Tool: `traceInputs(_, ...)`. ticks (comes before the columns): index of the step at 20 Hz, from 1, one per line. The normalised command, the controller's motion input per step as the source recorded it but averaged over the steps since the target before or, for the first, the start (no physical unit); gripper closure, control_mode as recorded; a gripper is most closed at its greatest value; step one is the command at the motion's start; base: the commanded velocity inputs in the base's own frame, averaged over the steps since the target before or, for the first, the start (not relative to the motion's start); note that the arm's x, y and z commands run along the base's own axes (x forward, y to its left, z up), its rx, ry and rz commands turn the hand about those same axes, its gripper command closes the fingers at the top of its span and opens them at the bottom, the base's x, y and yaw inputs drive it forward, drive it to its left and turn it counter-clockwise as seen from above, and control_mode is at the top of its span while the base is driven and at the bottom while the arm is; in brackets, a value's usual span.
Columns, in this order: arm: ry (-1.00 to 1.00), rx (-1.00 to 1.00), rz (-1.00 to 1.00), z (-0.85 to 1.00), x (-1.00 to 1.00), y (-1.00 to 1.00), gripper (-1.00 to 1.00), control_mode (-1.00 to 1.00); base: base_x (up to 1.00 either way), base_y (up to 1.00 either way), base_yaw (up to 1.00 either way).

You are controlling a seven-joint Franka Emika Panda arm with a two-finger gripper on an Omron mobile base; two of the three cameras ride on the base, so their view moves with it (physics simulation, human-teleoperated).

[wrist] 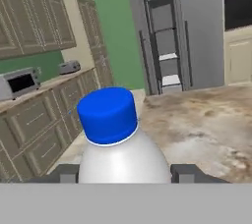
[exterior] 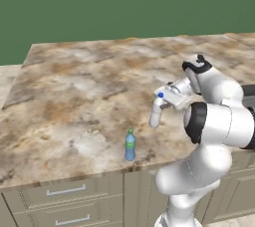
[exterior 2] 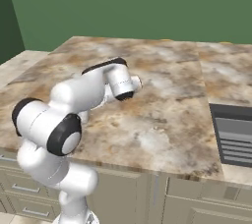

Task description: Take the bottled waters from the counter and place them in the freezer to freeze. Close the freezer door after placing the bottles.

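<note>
My gripper [exterior: 162, 100] is shut on the whitish bottled water [exterior: 156, 112] with the blue cap, just below its neck, and holds it tilted a little above the counter [exterior: 74, 86]. In the hand view the blue cap [wrist: 107, 115] rises between my two fingertips [wrist: 189, 173]. The blue-tinted bottled water [exterior: 130, 145] with the green cap stands upright near the counter's front edge, left of and below my hand. Far across the room the freezer [wrist: 165, 46] stands open, showing white shelves, with its door [wrist: 140, 36] swung out edge-on.
Beige drawers [exterior: 64, 191] with bar handles run under the counter. A dark striped panel [exterior 2: 234, 134] lies at the counter's right end. A toaster oven [wrist: 19, 83] and a toaster [wrist: 69, 66] sit on a side counter by dark cabinets. The plain grey fridge door [wrist: 202, 31] is closed.
</note>
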Motion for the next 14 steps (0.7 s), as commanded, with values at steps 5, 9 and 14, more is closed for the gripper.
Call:
traceInputs(5, 0.14, 0.12, -0.72, 1.00, -0.19, -0.30, 1.00, -1.00, 0.00, 0.00, 0.00)
traceInputs(9, 0.19, 0.02, -0.69, 0.99, -0.12, -0.22, 1.00, -1.00, 0.00, 0.00, 0.00)
traceInputs(14, 0.10, -0.12, -0.66, 0.71, -0.09, -0.03, 1.00, -1.00, 0.00, 0.00, 0.00)
